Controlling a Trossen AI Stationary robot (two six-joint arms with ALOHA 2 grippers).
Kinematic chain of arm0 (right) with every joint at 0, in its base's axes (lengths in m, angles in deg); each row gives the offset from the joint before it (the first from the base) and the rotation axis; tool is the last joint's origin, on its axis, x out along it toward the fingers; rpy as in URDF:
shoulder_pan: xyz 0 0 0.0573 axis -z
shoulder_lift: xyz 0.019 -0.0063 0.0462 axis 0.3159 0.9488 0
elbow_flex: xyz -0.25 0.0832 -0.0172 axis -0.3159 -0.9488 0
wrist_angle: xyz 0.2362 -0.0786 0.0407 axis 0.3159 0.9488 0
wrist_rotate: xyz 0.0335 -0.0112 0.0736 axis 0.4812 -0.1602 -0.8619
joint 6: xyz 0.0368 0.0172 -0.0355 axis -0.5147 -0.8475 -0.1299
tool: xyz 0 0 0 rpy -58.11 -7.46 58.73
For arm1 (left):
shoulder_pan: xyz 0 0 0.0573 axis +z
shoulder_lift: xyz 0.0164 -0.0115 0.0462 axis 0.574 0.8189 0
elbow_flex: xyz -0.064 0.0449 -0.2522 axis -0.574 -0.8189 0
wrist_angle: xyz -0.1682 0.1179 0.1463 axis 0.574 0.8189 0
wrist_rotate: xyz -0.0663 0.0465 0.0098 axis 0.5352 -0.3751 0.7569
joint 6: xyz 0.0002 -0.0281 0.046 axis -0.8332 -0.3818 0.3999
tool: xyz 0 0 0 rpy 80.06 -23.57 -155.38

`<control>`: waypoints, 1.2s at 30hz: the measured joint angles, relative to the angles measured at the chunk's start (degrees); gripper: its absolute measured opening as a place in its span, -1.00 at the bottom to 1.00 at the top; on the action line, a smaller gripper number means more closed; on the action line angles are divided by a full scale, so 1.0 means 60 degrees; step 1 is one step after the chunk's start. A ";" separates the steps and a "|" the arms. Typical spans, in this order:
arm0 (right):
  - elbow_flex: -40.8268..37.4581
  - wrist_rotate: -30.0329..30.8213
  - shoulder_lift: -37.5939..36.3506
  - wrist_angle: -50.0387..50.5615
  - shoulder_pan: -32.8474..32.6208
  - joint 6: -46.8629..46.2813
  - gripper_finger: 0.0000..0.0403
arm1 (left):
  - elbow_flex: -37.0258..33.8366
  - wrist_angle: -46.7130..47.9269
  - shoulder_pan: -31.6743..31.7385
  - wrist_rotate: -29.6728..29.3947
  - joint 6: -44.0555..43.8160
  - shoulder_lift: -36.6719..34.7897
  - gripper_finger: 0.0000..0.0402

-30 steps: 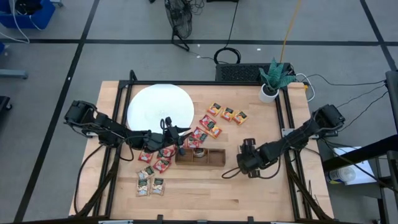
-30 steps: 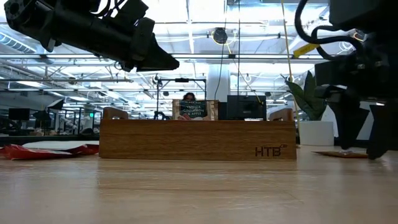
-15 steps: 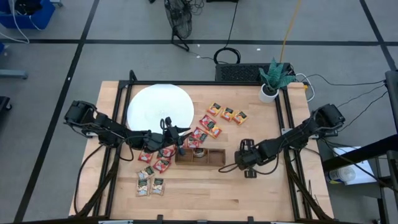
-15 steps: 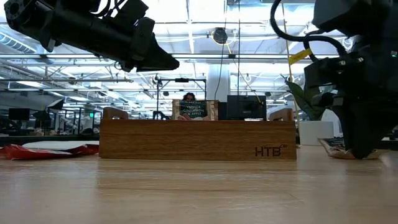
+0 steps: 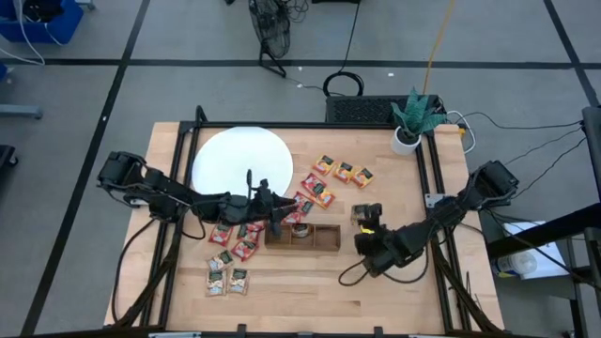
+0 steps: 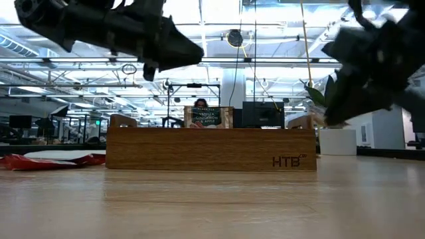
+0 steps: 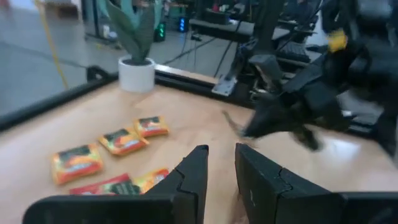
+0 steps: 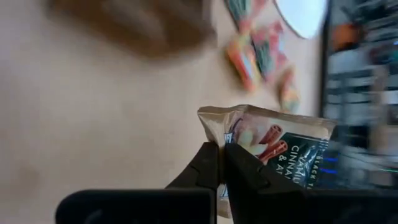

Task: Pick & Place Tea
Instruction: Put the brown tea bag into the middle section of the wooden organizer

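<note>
We see a pale wooden counter [image 5: 310,282] filling the middle of the high view, on a grey floor [image 5: 113,56] crossed by dark lines. A large white disc [image 5: 241,161] lies at its upper left. A long brown wooden tray [image 5: 302,235] sits near the centre; in the low view its front bears the letters HTB. A small potted plant [image 5: 410,120] in a white pot stands at the upper right corner. A black fan [image 5: 272,33] stands on the floor at the top.

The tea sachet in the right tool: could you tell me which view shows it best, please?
The right wrist view: the sachet is in the lower middle of the frame, pinched at one edge by the shut right tool, its printing readable. The high view shows only a small yellowish patch. In the low and left wrist views I cannot make it out.
</note>
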 joint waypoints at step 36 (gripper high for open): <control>-0.0600 0.3046 -0.0059 -0.7829 0.0783 0.7219 -0.99 | 0.3965 0.1641 0.1665 0.2057 -0.1059 0.2208 0.06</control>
